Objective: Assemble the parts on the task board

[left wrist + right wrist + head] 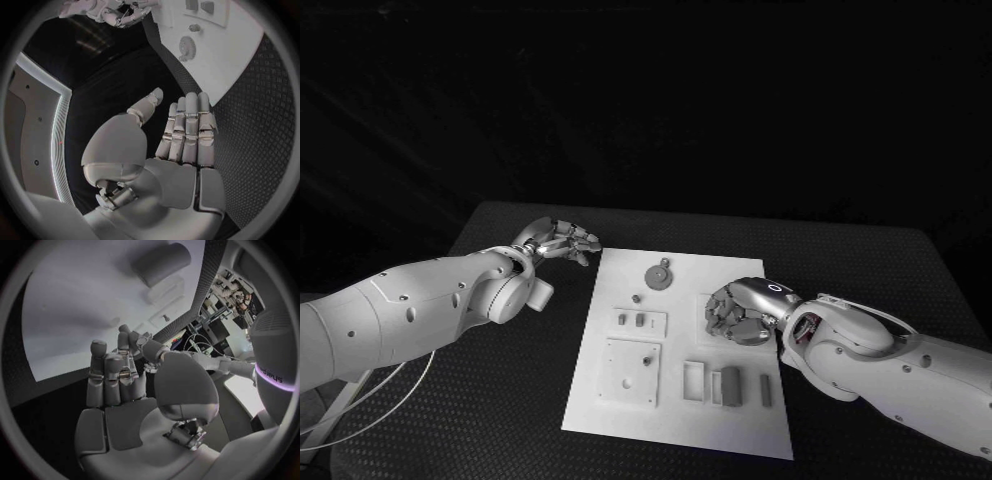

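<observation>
The white task board lies in the middle of the black table. On it are a round gear-like part, a small two-slot plate, a square plate and narrow bars. My right hand hovers over the board's right side, fingers curled and most likely holding something; the right wrist view shows its palm and a grey cylindrical part on the board beyond. My left hand hangs off the board's far left corner, its fingers straight and empty.
The black table has bare room on both sides of the board. In the left wrist view the board and the gear lie ahead of the fingers, with my right hand farther off.
</observation>
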Controlling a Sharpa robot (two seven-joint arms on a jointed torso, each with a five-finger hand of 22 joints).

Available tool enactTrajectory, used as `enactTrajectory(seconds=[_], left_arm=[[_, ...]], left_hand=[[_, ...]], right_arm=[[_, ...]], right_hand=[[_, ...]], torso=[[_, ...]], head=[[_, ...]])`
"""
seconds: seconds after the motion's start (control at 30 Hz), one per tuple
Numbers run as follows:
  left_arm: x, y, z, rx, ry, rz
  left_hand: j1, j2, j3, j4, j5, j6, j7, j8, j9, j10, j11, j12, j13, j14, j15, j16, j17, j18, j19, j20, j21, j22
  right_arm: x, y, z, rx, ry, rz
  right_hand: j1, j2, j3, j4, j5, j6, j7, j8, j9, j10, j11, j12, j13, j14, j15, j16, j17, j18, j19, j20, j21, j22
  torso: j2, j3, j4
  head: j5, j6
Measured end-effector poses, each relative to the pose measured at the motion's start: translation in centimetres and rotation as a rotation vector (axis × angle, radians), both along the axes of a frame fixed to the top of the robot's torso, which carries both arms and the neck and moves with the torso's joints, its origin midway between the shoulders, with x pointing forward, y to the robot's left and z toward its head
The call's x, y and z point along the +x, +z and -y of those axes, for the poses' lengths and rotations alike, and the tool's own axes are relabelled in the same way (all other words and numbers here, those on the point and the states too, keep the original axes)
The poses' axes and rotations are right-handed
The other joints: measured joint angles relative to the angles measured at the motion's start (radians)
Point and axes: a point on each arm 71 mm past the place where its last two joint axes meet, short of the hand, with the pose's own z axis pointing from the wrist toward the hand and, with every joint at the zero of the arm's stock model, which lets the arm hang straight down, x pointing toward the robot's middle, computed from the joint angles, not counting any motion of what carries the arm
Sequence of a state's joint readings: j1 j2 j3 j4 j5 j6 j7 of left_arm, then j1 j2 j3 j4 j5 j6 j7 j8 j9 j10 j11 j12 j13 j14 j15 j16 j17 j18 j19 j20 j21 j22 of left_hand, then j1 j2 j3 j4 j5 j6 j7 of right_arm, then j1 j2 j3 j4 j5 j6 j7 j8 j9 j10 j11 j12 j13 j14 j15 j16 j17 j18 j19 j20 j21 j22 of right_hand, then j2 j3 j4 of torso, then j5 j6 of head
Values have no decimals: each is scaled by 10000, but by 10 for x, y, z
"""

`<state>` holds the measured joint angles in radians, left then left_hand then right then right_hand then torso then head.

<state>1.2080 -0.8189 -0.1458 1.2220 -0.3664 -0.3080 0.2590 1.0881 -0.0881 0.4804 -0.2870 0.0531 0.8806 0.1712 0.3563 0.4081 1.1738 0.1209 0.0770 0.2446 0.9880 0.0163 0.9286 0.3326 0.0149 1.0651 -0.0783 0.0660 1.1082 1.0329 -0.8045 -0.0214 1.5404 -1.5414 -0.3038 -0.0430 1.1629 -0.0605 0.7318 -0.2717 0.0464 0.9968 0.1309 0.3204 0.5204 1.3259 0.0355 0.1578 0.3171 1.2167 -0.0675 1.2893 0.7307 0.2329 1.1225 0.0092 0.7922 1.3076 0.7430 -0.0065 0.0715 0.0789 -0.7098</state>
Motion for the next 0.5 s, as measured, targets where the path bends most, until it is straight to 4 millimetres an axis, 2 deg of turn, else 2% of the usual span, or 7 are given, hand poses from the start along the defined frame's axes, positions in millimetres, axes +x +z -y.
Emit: enactTrajectory(seconds=[0.17, 0.5], left_arm=[[0, 0, 0, 0, 1, -1], [0, 0, 0, -3, -3, 1]], left_hand=[[0, 0, 0, 0, 0, 0, 0, 0, 0, 0, 0, 0, 0, 0, 0, 0, 9, 0, 0, 0, 0, 0], [0, 0, 0, 0, 0, 0, 0, 0, 1, 0, 0, 0, -1, 0, 0, -38, 8, 0, 0, 0, 0, -8]], right_arm=[[-3, 2, -5, 484, 11, -275], [-11, 8, -32, 1090, 573, -437]], right_hand=[[-72, 5, 26, -27, 0, 4, -3, 0, 0, 0, 0, 0, 13, 1, 2, 0, -9, 0, 1, 1, 0, 0], [-77, 1, 24, -29, -1, 6, -3, 0, 0, -1, 0, 0, 38, -17, -17, 0, -9, 1, 50, -17, -1, -1]], torso=[[2, 1, 0], [1, -1, 5]], head=[[10, -8], [88, -56]])
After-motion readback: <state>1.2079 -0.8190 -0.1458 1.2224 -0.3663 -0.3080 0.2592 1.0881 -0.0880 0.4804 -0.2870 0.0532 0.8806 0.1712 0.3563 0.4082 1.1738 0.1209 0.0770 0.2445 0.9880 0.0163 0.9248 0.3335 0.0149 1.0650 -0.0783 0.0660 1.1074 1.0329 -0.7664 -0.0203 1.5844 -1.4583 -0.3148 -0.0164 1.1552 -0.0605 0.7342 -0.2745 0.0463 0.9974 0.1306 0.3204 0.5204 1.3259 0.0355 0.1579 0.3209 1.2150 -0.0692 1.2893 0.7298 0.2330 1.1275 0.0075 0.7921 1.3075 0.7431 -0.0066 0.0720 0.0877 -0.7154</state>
